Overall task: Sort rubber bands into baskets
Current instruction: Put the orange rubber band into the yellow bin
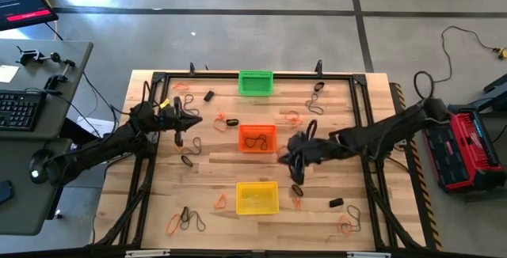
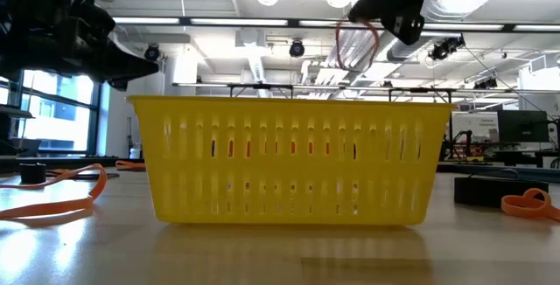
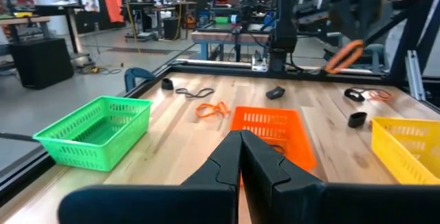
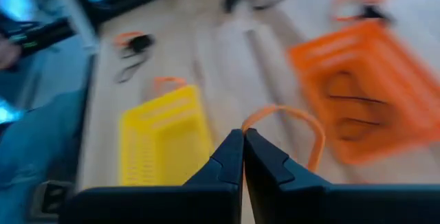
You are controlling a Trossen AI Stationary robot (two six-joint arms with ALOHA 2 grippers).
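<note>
**Orange Band Aloft, Baskets Below**

Here the right gripper [image 4: 243,136] hangs above the counter [image 1: 214,123] between the orange basket [image 1: 257,138] and the yellow basket [image 1: 257,197], its jaws pinched tight on a thin orange rubber band [image 4: 289,124]. The loop droops free past the fingertips, open and floppy. The left gripper [image 3: 240,141] waits on the left side of the counter, jaws pressed together and holding nothing.

The orange basket already holds a dark band; the green basket [image 1: 255,82] sits at the far edge. Loose bands lie scattered all round, orange loops [image 1: 172,225] and dark ones [image 1: 187,161] alike.

These bands look feather-light, limp and stretchy, so one probably swings and clings to the jaws on release. Flat on the wood, a thin loop gives little to bite; pinching a single strand where it arches up seems the safest hold. The short thick black ones look stiffer and easier to grasp across the body.
</note>
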